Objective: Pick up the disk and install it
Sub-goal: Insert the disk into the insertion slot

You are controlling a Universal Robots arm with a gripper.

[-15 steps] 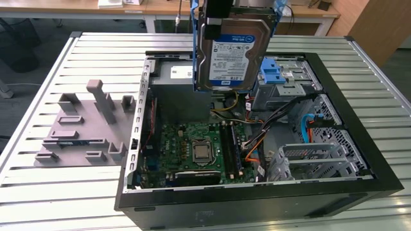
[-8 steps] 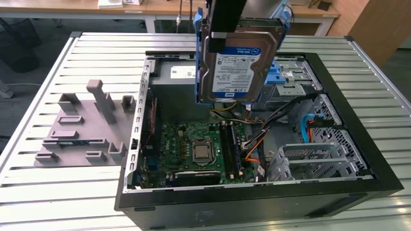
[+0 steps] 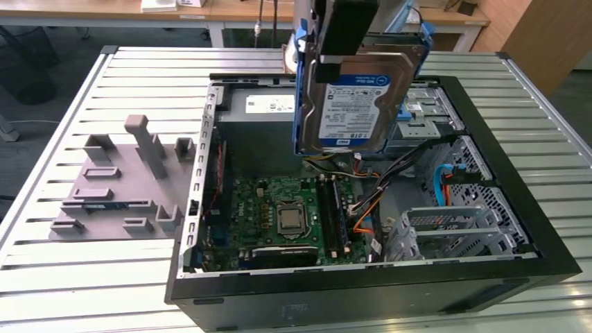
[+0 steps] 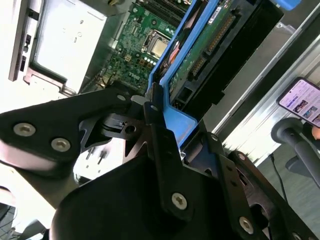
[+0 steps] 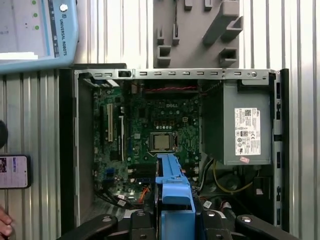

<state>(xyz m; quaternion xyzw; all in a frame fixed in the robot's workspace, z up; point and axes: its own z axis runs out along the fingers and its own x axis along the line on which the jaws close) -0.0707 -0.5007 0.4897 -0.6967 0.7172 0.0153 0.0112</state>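
Observation:
The disk [image 3: 356, 104] hangs on edge above the open computer case [image 3: 370, 281], its blue-and-white label facing the exterior view and a blue bracket around it. My gripper [image 3: 322, 66] is shut on the disk's upper end from above. In the second wrist view the black fingers [image 4: 155, 125] clamp the blue bracket [image 4: 182, 122], with the disk's circuit-board side [image 4: 200, 50] reaching down toward the case. The first wrist view looks straight down the bracket [image 5: 172, 182] onto the motherboard [image 5: 160, 130].
Inside the case are the large grey box with white sticker [image 5: 240, 127], cables and metal drive cages [image 3: 444, 229]. A grey fixture plate with holders [image 3: 120, 187] lies on the slatted table. A phone [image 5: 12, 170] and a hand [image 5: 3, 222] are beside the case.

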